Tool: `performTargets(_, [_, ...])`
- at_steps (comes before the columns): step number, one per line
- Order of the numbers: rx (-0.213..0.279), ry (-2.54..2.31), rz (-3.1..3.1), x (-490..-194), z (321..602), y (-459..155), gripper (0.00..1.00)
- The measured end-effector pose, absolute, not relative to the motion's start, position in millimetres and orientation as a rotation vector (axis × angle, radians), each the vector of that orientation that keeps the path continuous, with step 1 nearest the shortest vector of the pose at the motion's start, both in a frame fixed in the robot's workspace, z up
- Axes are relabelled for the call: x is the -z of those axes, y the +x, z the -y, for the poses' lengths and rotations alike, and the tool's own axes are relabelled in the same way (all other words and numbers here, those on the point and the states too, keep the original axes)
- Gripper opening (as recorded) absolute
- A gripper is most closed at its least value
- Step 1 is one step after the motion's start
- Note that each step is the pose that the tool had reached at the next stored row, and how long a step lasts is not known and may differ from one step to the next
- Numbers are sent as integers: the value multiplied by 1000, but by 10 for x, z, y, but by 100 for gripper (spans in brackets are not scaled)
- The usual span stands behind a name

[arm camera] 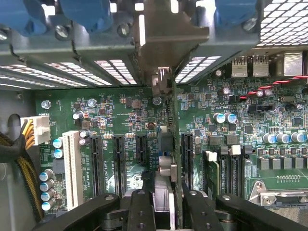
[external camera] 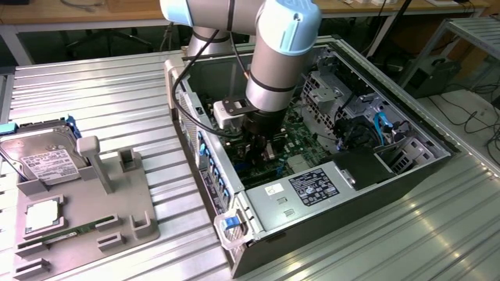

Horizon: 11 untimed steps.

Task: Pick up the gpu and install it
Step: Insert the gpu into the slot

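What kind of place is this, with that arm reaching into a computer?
Probably a robotics lab or test workshop: an open PC case on a metal workbench, a parts fixture holding a hard drive, and desks with cables behind.

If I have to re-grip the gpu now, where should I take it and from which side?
Take the gpu by its free top edge, coming straight down from the case's open side. It stands on edge over the motherboard, bracket toward the rear slots; the gripper straddles that edge.
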<state>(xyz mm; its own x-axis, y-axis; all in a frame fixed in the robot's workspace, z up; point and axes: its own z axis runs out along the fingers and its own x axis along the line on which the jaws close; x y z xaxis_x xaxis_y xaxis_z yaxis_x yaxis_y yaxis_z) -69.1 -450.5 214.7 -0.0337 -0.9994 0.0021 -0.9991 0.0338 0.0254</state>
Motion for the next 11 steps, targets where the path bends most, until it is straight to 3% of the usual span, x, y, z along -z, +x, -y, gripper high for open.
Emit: performTargets(11, [30, 2172, 2246, -2163, 4509, -691, 29])
